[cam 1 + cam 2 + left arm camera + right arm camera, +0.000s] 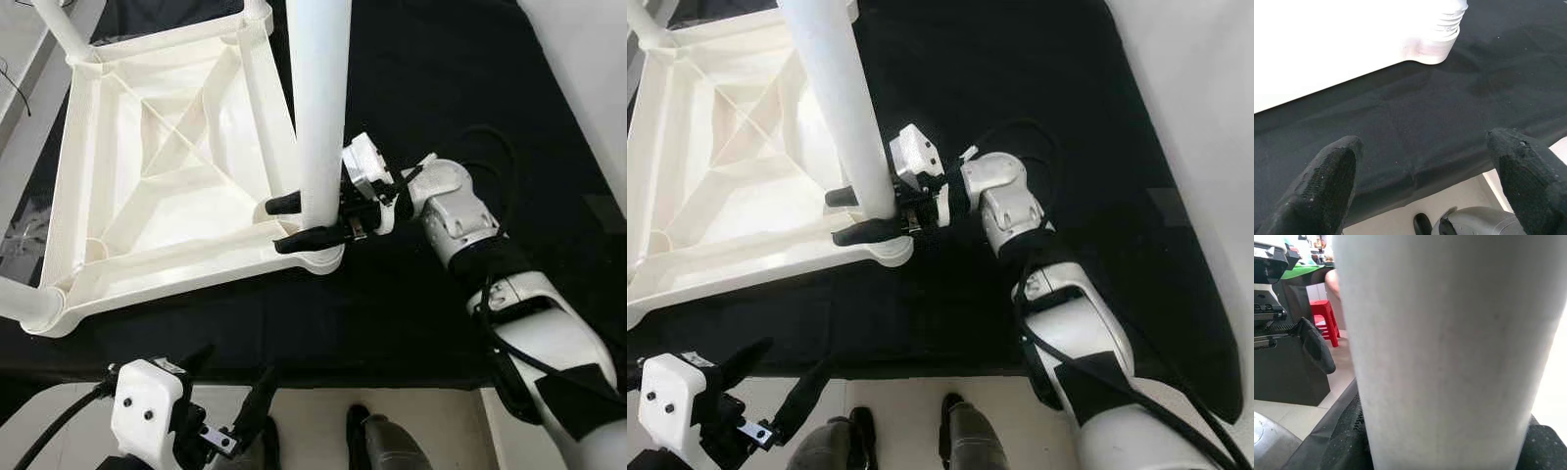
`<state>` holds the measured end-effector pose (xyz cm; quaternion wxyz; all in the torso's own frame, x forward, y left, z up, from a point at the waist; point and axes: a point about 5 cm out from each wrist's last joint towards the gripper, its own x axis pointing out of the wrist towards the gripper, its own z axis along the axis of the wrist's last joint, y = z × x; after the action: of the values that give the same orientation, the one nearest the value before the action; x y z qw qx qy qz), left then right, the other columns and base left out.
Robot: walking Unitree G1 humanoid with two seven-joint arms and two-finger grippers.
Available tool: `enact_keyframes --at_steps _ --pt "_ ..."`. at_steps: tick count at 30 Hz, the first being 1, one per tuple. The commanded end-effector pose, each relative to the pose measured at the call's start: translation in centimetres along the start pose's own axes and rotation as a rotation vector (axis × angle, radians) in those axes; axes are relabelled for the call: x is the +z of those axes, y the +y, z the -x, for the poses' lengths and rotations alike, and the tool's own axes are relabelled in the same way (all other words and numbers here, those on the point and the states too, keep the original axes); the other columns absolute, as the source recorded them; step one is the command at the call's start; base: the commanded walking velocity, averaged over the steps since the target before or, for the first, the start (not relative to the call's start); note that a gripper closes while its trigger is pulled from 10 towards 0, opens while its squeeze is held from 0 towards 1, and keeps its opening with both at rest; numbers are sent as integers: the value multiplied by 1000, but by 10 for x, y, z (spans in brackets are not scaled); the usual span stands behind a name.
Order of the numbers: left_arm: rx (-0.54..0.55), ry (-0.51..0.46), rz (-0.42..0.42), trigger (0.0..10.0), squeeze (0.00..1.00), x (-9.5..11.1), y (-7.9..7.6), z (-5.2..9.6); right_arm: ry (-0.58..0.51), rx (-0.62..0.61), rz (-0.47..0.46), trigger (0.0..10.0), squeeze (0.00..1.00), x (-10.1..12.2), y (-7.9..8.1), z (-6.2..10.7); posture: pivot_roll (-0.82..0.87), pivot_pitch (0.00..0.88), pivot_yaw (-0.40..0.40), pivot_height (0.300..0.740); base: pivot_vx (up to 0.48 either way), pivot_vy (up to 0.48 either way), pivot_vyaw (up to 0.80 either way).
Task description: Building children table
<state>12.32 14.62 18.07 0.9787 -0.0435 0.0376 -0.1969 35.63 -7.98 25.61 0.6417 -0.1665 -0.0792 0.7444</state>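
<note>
— Where's the leg relative to your hands?

— The white table leg (318, 108) stands upright in the near corner socket of the upturned tabletop (147, 176) on the black mat (441, 88). My right gripper (294, 223) is clamped round its base — long axis vertical. The left gripper (230, 406) hangs spread and empty, well apart, so I'd say the right arm takes the next move.

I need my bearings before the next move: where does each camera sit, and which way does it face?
Left eye view: on the head, looking down at the upturned table top on the black mat; right hand grips the table leg.
Right eye view: same scene; left hand hangs low above the robot's feet.
Left wrist view: along open fingers toward the table's corner.
Right wrist view: close against the leg.
Only the right wrist view shows that corner leg.
</note>
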Motion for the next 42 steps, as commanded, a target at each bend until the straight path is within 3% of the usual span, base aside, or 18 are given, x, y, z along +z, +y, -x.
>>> enact_keyframes --at_steps 1,5,8,10,11,12,13,14,15,16,17,22,28,34,35,36,37,42 --pt "-1 34 -2 10000 0 -3 0 2 86 -34 -236 10000 0 -55 23 -1 114 408 56 740 0 0 0" --pt "-2 36 -1 10000 0 -3 -1 2 163 -98 -208 10000 0 -58 20 1 109 404 53 740 0 0 0" --pt "-3 40 4 10000 0 -5 -3 2 296 -420 -283 10000 0 -70 18 13 84 394 16 740 0 0 0" --pt "-2 41 7 10000 0 -6 -4 2 340 -733 -268 10000 0 -74 38 13 74 383 -6 740 0 0 0" --pt "1 40 8 10000 0 -6 -4 2 328 -875 -302 10000 0 -73 57 10 70 383 -6 740 0 0 0" --pt "1 40 8 10000 0 -6 -4 2 328 -875 -302 10000 0 -73 57 10 70 383 -6 740 0 0 0" --pt "2 38 9 10000 0 -6 -3 1 316 -975 -358 10000 0 -72 83 1 61 384 -1 740 0 0 0" --pt "2 38 9 10000 0 -6 -3 1 316 -975 -358 10000 0 -72 83 1 61 384 -1 740 0 0 0" --pt "4 37 8 10000 0 -6 -2 0 288 -1037 -423 10000 0 -70 110 -14 60 384 14 740 0 0 0" --pt "4 37 8 10000 0 -6 -2 0 288 -1037 -423 10000 0 -70 110 -14 60 384 14 740 0 0 0" --pt "3 37 6 10000 0 -6 -1 0 247 -1099 -431 10000 0 -67 121 -27 53 377 28 740 0 0 0" --pt "-8 32 1 10000 0 -8 3 -6 161 -1165 -441 10000 0 -76 113 -47 48 349 36 740 0 0 0" --pt "-1 14 -10 10000 0 -8 6 -13 166 -1237 -515 10000 0 -70 112 -49 40 337 29 740 0 0 0" --pt "2 8 -19 10000 0 -8 8 -16 90 -1202 -496 10000 0 -54 108 -53 36 325 26 740 0 0 0" --pt "2 6 -21 10000 0 -9 9 -17 54 -1174 -475 10000 557 -49 105 -54 36 325 26 740 0 0 0" --pt "2 4 -23 10000 0 -9 10 -19 -19 -1091 -467 10000 1000 -41 101 -56 32 321 25 740 0 0 0" --pt "2 0 -24 10000 0 -9 10 -20 -98 -1004 -434 10000 1000 -31 93 -54 33 316 23 740 0 0 0" --pt "3 -9 -25 10000 0 -9 10 -23 -196 -800 -329 10000 1000 -12 75 -39 26 311 18 740 0 0 0"
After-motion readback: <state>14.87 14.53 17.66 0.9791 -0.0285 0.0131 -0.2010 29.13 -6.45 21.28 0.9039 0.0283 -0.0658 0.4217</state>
